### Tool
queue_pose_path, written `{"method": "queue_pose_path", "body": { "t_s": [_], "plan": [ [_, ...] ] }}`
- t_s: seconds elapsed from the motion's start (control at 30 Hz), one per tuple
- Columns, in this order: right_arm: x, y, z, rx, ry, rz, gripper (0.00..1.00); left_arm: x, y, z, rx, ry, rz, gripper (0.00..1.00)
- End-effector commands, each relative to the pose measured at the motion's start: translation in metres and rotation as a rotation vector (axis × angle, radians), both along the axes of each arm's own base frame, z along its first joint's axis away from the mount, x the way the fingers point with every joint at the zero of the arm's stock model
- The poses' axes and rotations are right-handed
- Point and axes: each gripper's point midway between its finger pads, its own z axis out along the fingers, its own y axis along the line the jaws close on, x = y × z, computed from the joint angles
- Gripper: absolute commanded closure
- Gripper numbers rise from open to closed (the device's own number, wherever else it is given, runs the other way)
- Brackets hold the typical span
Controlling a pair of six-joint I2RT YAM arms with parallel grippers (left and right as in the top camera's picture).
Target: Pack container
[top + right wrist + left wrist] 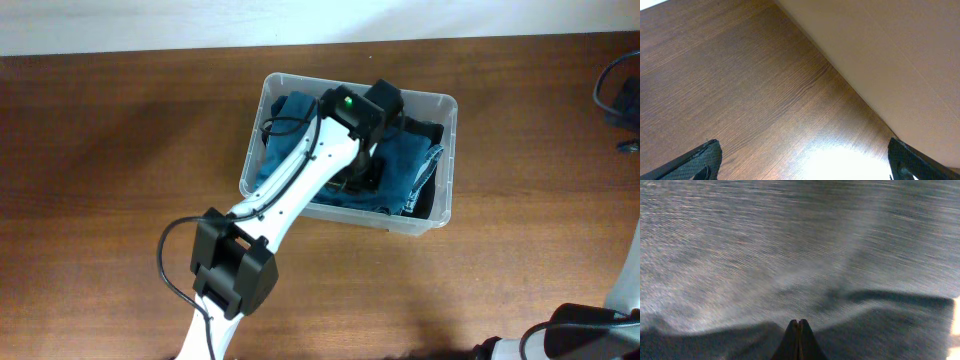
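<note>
**Left arm deep in the tub, fingers closed over denim**

The container (452, 150) sits on the wooden table (120, 150). Blue denim cloth (405, 165) fills most of the container, and a dark item (428, 130) lies in its far corner. The left arm (300, 170) reaches over the container's near wall and down inside. In the left wrist view, the left gripper (799, 341) has its fingertips pressed together just over the denim (765, 255), and no fold shows between them. The right gripper (802, 155) is well clear of the container. Its fingers are spread wide above bare table with nothing between them.

The container looks light and fairly stiff, but thin clear plastic of this kind probably flexes when squeezed, and its smooth walls are likely slippery. The rolled rim looks like the best place to hold it, with one finger inside the wall and one outside. A short wall seems the better choice, since the plastic should bow less there. The denim inside is soft and limp, so it would likely stay flat after being pressed down. It also adds weight that could tip a grip taken on one side only.
</note>
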Motion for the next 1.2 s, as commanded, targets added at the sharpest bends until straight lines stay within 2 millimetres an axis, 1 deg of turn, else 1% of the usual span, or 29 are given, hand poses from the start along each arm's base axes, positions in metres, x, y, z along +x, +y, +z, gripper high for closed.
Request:
{"method": "queue_pose_path", "body": {
  "t_s": [0.0, 0.17, 0.37, 0.5, 0.77, 1.17],
  "plan": [
    [-0.001, -0.002, 0.003, -0.007, -0.012, -0.019, 0.02, -0.01, -0.014, 0.021, -0.047, -0.029, -0.024, 0.99],
    [-0.001, -0.002, 0.003, -0.006, -0.012, -0.019, 0.02, -0.021, -0.024, 0.02, -0.046, -0.027, -0.057, 0.99],
    [-0.001, -0.002, 0.003, -0.007, -0.012, -0.019, 0.01, -0.032, -0.029, 0.02, -0.037, -0.015, -0.084, 0.99],
    [-0.001, -0.002, 0.003, -0.007, -0.012, -0.019, 0.01, -0.043, -0.039, 0.021, -0.079, 0.025, -0.098, 0.99],
    [-0.001, -0.002, 0.003, -0.006, -0.012, -0.019, 0.02, -0.044, -0.05, 0.022, -0.103, 0.003, -0.118, 0.99],
    [-0.001, -0.002, 0.003, -0.007, -0.012, -0.019, 0.01, -0.037, -0.057, 0.022, -0.131, -0.026, -0.119, 0.99]
  ]
}}
